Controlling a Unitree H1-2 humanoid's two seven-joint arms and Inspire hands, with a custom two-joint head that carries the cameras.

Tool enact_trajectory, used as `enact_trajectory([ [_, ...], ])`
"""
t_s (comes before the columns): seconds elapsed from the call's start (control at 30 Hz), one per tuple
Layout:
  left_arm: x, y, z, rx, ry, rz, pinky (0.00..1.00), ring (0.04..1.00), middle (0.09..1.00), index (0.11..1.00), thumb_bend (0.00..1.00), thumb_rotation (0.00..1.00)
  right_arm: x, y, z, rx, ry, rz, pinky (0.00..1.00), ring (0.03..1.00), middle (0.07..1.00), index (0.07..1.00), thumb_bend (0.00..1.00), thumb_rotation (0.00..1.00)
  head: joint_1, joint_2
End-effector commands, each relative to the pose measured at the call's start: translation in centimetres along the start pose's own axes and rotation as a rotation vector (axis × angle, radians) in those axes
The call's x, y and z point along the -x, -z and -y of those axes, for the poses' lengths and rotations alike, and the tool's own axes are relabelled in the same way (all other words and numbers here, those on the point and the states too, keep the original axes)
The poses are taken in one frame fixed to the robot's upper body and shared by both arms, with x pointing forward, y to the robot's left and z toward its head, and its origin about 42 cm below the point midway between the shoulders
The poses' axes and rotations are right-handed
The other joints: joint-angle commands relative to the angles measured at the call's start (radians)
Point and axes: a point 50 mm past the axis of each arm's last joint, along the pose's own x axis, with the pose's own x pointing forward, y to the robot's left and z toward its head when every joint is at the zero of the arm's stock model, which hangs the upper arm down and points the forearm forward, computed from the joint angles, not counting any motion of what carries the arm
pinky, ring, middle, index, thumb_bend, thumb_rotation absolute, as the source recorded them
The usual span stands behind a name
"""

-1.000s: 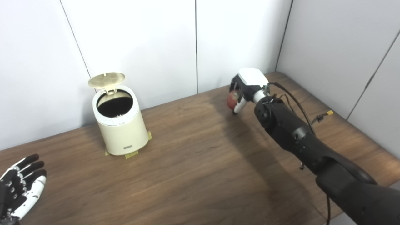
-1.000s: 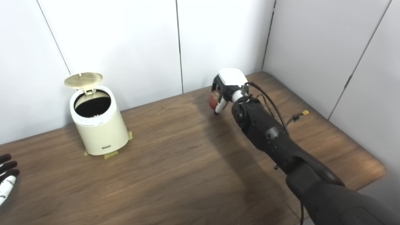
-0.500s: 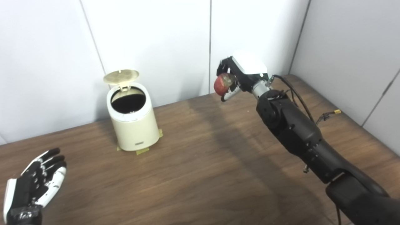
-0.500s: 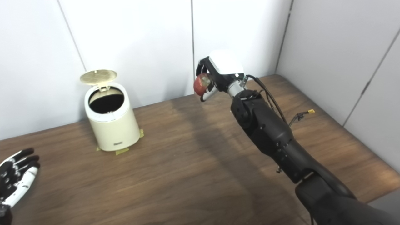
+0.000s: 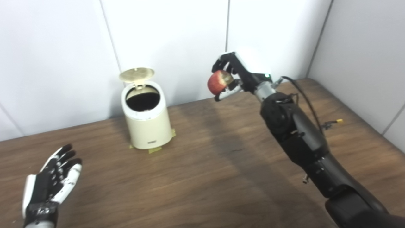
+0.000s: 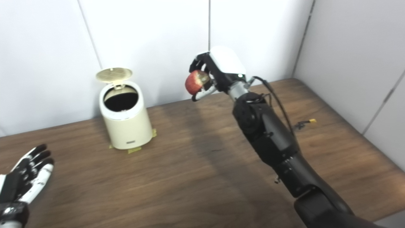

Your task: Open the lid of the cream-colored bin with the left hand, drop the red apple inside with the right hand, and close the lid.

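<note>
My right hand clasping the red apple aloft, well right of the cream-colored bin, bin upright, lid tipped back toward 12 o'clock, bare table between, my left hand spread, holding nothing, at 8 o'clock.

Right arm: matte black, bulbous jointed segments, with a thin black cable looping along the upper side and a short lead ending in a small yellow connector at about 3 o'clock of the forearm. Right hand: glossy white back plate, black fingers, a white-sided thumb, a tiny green light by the silver wrist collar. Left hand: black fingers with small pale dots, white thumb and white edge, black wrist.
</note>
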Motion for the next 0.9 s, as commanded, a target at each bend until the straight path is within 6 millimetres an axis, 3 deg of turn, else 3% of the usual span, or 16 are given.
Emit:
enact_trajectory([
  [0.0, -0.5, -1.3, 0.3, 0.01, -0.01, 0.085, 0.8, 0.808, 0.831, 0.87, 0.39, 0.43, -1.0, -1.9, 2.4, -0.022, 0.072, 0.084, 0.4, 0.392, 0.499, 0.518, 0.52, 0.0, 0.008, 0.001],
  [0.27, -1.0, -1.7, 2.3, 0.048, -0.009, 0.101, 0.77, 0.769, 0.803, 0.846, 0.38, 0.44, -1.4, -7.0, 2.1, -0.11, 0.112, 0.214, 0.43, 0.408, 0.509, 0.491, 0.52, 0.0, 0.027, 0.002],
  [0.4, -1.1, -1.9, 3.4, 0.081, -0.013, 0.099, 0.76, 0.769, 0.799, 0.842, 0.4, 0.45, -1.9, -9.4, 1.3, -0.17, 0.109, 0.244, 0.35, 0.393, 0.504, 0.511, 0.5, 0.0, 0.033, 0.001],
  [0.5, -0.9, -2.0, 3.9, 0.096, -0.014, 0.105, 0.74, 0.762, 0.797, 0.832, 0.41, 0.46, -2.3, -10.9, 0.8, -0.203, 0.095, 0.259, 0.35, 0.395, 0.503, 0.51, 0.5, 0.0, 0.035, -0.001],
  [0.73, -0.9, -2.0, 4.6, 0.108, -0.02, 0.103, 0.77, 0.763, 0.792, 0.821, 0.43, 0.5, -3.3, -12.6, -0.1, -0.222, 0.072, 0.328, 0.33, 0.394, 0.499, 0.518, 0.5, 0.0, 0.049, -0.007],
  [0.87, -0.9, -2.0, 4.9, 0.123, -0.021, 0.106, 0.74, 0.766, 0.796, 0.815, 0.43, 0.47, -4.0, -13.6, -1.1, -0.238, 0.055, 0.339, 0.33, 0.385, 0.493, 0.528, 0.5, 0.0, 0.057, -0.01],
])
